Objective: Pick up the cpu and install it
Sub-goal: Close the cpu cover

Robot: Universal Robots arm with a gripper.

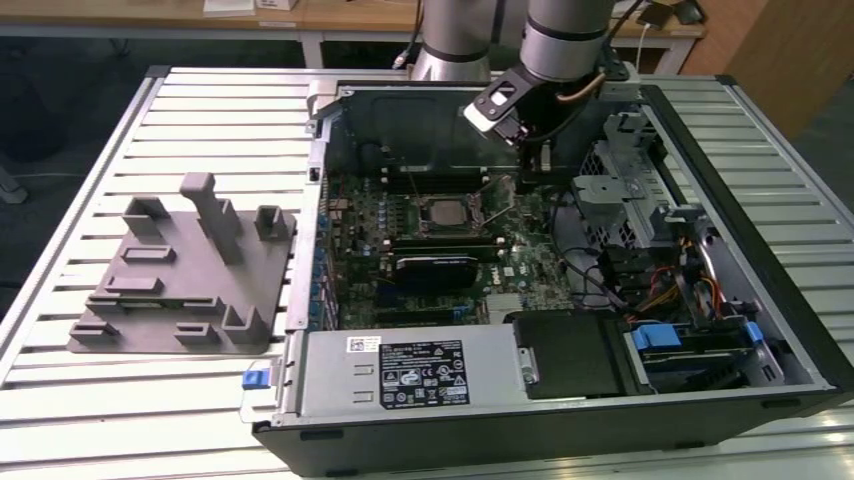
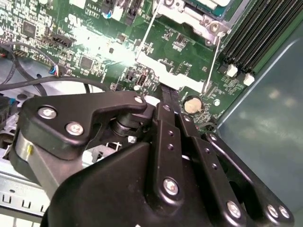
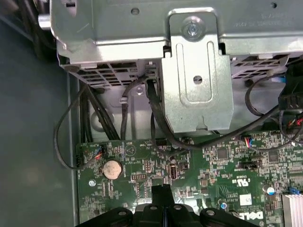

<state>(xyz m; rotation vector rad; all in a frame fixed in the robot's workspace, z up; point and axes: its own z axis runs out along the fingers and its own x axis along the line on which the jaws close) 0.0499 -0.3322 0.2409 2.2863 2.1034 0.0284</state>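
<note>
Largest first: slatted table (image 1: 80, 400), with an open computer case (image 1: 320, 440) lying flat on it and a grey fixture block (image 1: 187, 280) at nine o'clock of the case in the exterior view. Inside, green motherboard (image 1: 534, 265) facing up, black-framed socket (image 1: 415, 214) near its middle. Seated in that socket, seemingly, the cpu (image 1: 441, 211): a silvery square, edges in line with the board, so no long axis to favour. Single arm, hence no question of a nearer hand. Low over the board toward the case's one o'clock corner, the gripper (image 3: 162, 193), well apart from the cpu, which lies at about eight o'clock from the fingertips in the exterior view. Black fingers (image 2: 166, 97) pressed together, with nothing visible between them. Cut off at the frame edge in the second wrist view: the socket's metal bracket and a pale corner inside it. Near the fingertips in both wrist views, a coin cell (image 3: 112, 168). Any contact between fingertips and board hidden behind the gripper's own body.
</note>
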